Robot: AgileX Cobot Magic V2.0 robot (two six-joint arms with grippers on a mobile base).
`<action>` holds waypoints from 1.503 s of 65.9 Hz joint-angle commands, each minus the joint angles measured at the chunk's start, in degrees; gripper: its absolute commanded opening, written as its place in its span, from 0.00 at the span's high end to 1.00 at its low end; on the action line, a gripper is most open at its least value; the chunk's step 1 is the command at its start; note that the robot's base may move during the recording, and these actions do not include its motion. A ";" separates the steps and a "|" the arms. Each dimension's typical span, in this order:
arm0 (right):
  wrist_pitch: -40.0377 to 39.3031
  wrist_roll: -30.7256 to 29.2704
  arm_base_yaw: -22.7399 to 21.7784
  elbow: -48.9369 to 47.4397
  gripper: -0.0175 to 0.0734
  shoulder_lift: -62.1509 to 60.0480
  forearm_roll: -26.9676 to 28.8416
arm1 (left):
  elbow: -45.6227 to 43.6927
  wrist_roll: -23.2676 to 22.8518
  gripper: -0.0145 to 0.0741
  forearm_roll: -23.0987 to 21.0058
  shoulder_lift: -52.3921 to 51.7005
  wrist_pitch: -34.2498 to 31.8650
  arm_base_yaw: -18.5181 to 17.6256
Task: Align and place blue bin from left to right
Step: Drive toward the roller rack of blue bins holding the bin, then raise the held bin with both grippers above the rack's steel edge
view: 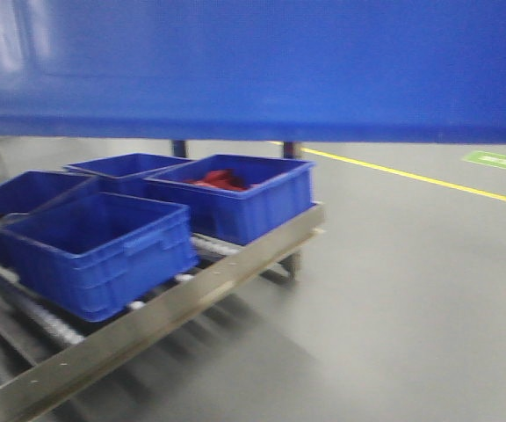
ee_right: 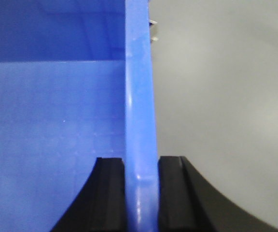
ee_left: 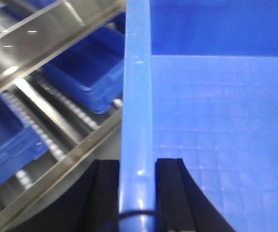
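The blue bin (view: 253,70) is held up close to the front camera, its smooth side wall filling the top of that view. My left gripper (ee_left: 137,166) is shut on the bin's left rim (ee_left: 136,96), one black pad on each side of the wall. My right gripper (ee_right: 141,164) is shut on the bin's right rim (ee_right: 140,87) in the same way. Both wrist views look down into the bin's empty gridded floor (ee_left: 216,121). Neither gripper shows in the front view.
Below the held bin, a metal roller rack (view: 174,303) carries several smaller deep-blue bins (view: 95,251); one (view: 235,193) holds something red. The rack's rail (ee_left: 37,34) and rollers lie to my left. Grey floor with a yellow line (view: 411,176) spreads to the right.
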 commanded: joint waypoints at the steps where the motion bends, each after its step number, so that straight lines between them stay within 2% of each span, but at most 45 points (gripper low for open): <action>1: -5.82 0.31 0.37 -0.48 0.89 -0.66 -0.47 | -0.43 -0.22 0.96 1.65 -0.38 -4.97 -1.03; 99: -5.82 0.31 0.37 -0.48 0.89 -0.66 -0.47 | -0.43 -0.22 0.96 2.33 -0.38 -4.97 -1.03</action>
